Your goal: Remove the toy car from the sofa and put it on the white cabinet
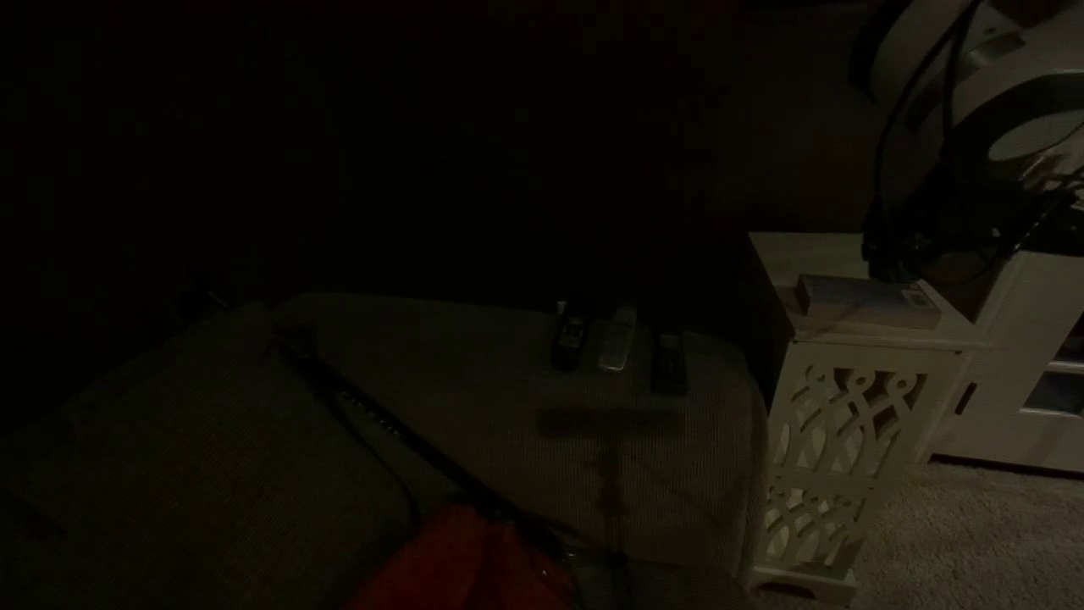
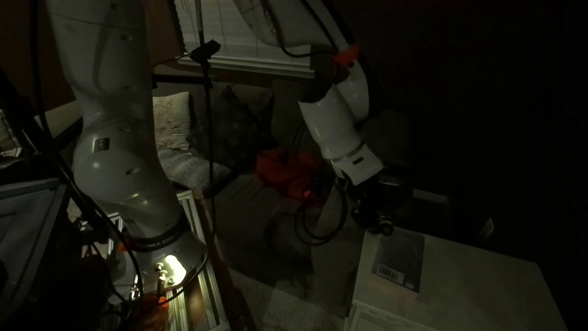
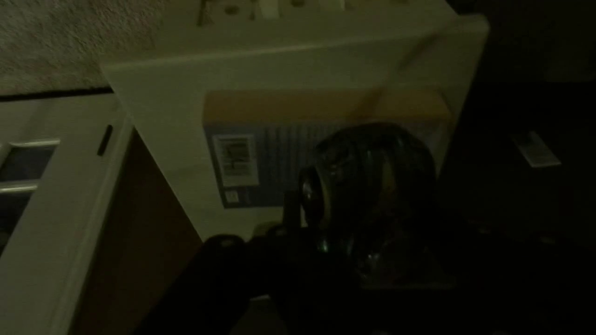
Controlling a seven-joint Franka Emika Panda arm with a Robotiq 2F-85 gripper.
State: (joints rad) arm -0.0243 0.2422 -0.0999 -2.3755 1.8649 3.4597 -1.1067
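Observation:
The toy car (image 3: 372,172) is dark and shiny, with a wheel showing at its left in the wrist view. My gripper (image 3: 368,223) is shut on it; the right finger is lost in the dark. The white cabinet (image 3: 153,88) is below the car, and it shows in both exterior views (image 1: 779,250) (image 2: 487,280). The gripper (image 1: 893,254) (image 2: 374,216) is low over the cabinet top, by a flat box. I cannot tell whether the car touches the box. The grey-olive sofa (image 1: 406,335) (image 2: 248,207) is beside the cabinet, very dim.
The flat box (image 1: 872,302) (image 2: 399,257) (image 3: 274,163) with a barcode lies on the cabinet top. A white unit (image 1: 999,339) stands against the cabinet. Remotes (image 1: 616,341), a red cloth item (image 1: 449,563) and a long black strap-like thing (image 1: 406,432) lie on the sofa.

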